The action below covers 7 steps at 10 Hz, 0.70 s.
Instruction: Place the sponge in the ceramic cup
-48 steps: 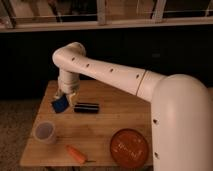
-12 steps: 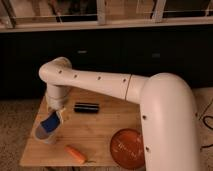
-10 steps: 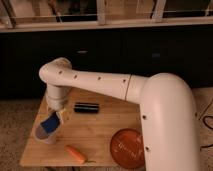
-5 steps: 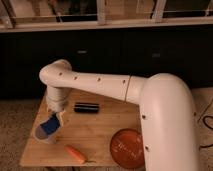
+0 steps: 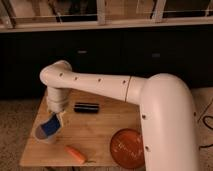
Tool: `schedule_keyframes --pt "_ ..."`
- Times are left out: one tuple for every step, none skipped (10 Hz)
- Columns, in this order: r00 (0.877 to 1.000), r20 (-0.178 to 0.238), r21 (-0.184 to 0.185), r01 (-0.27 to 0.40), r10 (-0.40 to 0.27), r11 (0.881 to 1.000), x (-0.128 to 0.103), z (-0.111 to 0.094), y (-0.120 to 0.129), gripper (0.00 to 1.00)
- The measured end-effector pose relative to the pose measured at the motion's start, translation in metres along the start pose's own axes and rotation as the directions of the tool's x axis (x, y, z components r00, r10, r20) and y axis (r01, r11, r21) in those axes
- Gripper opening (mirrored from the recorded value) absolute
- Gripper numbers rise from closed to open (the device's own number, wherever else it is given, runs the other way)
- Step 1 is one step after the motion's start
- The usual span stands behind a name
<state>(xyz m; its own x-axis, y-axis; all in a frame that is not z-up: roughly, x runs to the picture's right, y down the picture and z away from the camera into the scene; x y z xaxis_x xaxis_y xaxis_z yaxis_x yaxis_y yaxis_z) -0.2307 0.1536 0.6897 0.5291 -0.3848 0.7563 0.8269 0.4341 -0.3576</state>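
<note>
Blue shows right at the mouth of your ceramic cup [image 5: 44,136]: the sponge [image 5: 49,127] lies tilted across the opening, its upper end leaning up toward the gripper [image 5: 59,119]. Your gripper hangs just above the cup's right side, over the left part of the wooden table [image 5: 105,127]. It points downward from the white arm [image 5: 100,85] that reaches in from the right. It appears to meet the sponge's upper edge, but you cannot tell from this view whether it is clamped on the sponge or has released it. The cup stands upright near the table's left edge. Behind and to the right of the gripper lies a black rectangular bar [image 5: 86,107], apart from the cup. An orange carrot-shaped object [image 5: 76,154] lies near the front edge. An orange-red plate [image 5: 129,148] sits at the front right, partly hidden by your arm.
</note>
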Motion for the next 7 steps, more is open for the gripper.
schedule_keyframes --pt "1.000 -0.003 0.001 0.004 -0.004 1.000 -0.002 0.001 -0.004 0.08" --pt "1.000 -0.005 0.000 0.010 -0.010 1.000 -0.004 0.002 -0.009 0.08" --pt "1.000 -0.007 -0.002 0.014 -0.014 1.000 -0.004 0.003 -0.014 0.08" --pt "1.000 -0.006 -0.008 0.024 -0.024 1.000 -0.006 0.005 -0.018 0.08" --pt "0.999 -0.003 -0.012 0.036 -0.036 0.999 -0.009 0.008 -0.023 0.08" --pt "0.999 0.000 -0.017 0.047 -0.047 0.999 -0.012 0.011 -0.028 0.11" --pt "0.999 -0.001 -0.018 0.052 -0.052 0.998 -0.013 0.012 -0.031 0.22"
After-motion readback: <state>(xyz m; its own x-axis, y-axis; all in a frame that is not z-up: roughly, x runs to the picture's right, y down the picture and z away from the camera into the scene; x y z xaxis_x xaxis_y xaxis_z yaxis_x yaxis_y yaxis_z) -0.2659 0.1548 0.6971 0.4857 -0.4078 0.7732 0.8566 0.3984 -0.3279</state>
